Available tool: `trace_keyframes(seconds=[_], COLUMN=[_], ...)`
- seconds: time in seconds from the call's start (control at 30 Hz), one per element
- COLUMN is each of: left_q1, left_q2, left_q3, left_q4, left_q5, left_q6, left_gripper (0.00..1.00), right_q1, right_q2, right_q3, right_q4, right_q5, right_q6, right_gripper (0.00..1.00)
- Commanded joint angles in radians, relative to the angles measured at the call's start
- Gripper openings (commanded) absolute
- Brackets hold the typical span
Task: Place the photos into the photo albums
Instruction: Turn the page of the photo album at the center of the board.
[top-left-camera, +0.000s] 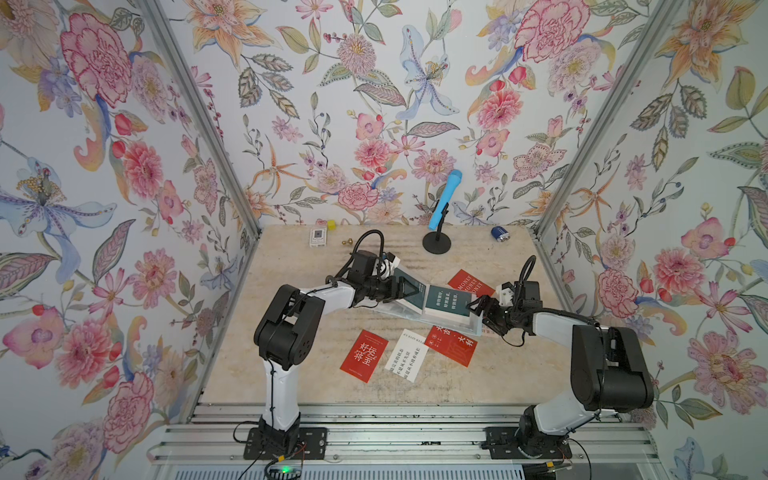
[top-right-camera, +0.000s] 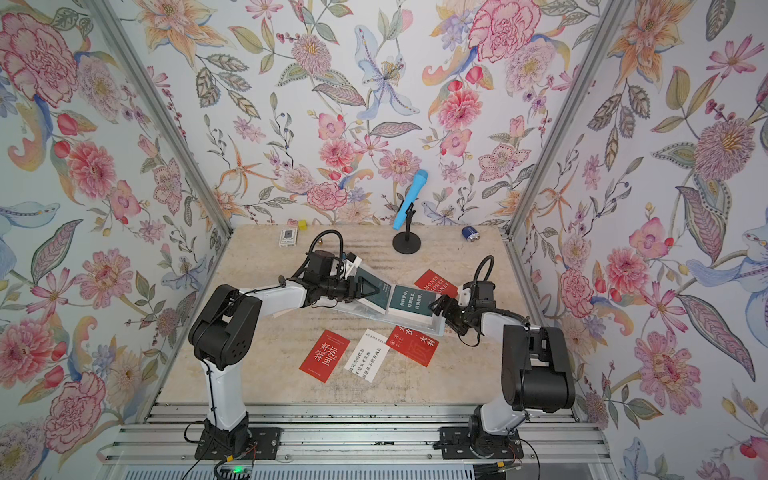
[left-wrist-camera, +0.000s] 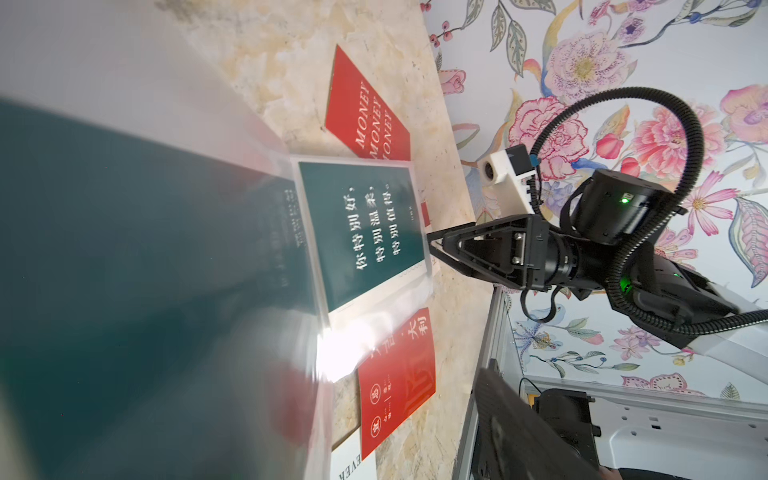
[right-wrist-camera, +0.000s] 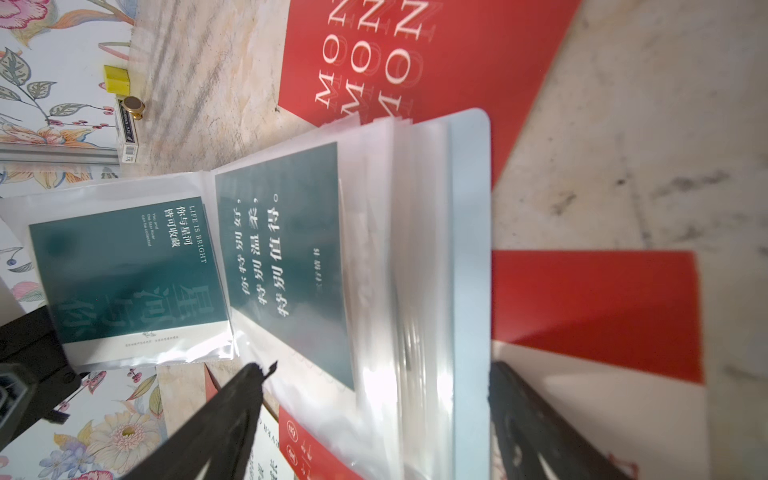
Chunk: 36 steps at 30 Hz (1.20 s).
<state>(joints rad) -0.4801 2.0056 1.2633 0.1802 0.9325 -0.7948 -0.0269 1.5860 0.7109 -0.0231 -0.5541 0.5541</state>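
The pale blue photo album (top-left-camera: 475, 330) (top-right-camera: 436, 331) lies open mid-table, a dark teal card (top-left-camera: 446, 305) in each facing sleeve. My left gripper (top-left-camera: 417, 291) (top-right-camera: 379, 291) is open over the left page; the wrist view shows one finger (left-wrist-camera: 515, 411), the page blurred close beside it. My right gripper (top-left-camera: 478, 309) (right-wrist-camera: 374, 370) is open, its fingers either side of the album's right-hand stack of sleeves and cover (right-wrist-camera: 469, 249). Loose photos lie around: a red MONEY card (top-left-camera: 467, 280), a red card (top-left-camera: 451, 345) partly under the album, a white card (top-left-camera: 406, 355) and another red card (top-left-camera: 364, 356).
At the back stand a blue microphone (top-left-camera: 445, 199) on a black stand (top-left-camera: 436, 243), a small white box (top-left-camera: 318, 237), a yellow cube (top-left-camera: 331, 225), a small brass piece (top-left-camera: 348, 241) and a blue cylinder (top-left-camera: 500, 233). Floral walls with metal posts close in three sides.
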Motion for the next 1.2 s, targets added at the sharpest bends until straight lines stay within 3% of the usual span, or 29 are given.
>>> trace_keyframes(seconds=[0.0,0.23,0.43,0.63,0.87,1.0,1.17], left_q1=[-0.050,-0.149,-0.178,-0.072,0.100,0.171,0.246], left_q2=[0.014,0.124,0.135,0.003,-0.065,-0.083,-0.062], left_q3=[0.081,0.231,0.326,0.298,0.162,0.077,0.015], left_q4=[0.040,0.048,-0.016,-0.272,-0.511,-0.512,-0.442], left_q5=[0.016,-0.001,0.000,-0.139,-0.471,-0.562,-0.563], left_q6=[-0.044,-0.093,-0.055,0.161,0.370,0.415,0.414], left_gripper=[0.77,0.75,0.76,0.77,0.79,0.80,0.80], right_q1=[-0.026,-0.206,-0.260,-0.213,0.024,0.071,0.071], right_q2=[-0.022,-0.213,-0.326,-0.370,-0.211,-0.120,-0.069], right_q3=[-0.033,-0.077,-0.037,0.006,0.059,0.073,0.079], right_q4=[-0.037,-0.075,-0.195,-0.244,-0.234,-0.201,-0.187], right_q5=[-0.034,-0.096,-0.056,0.017,0.103,0.118,0.120], right_q6=[0.003,0.021,-0.016,-0.025,-0.032,-0.033,-0.046], right_gripper=[0.87,0.87,0.88,0.87,0.88,0.88,0.88])
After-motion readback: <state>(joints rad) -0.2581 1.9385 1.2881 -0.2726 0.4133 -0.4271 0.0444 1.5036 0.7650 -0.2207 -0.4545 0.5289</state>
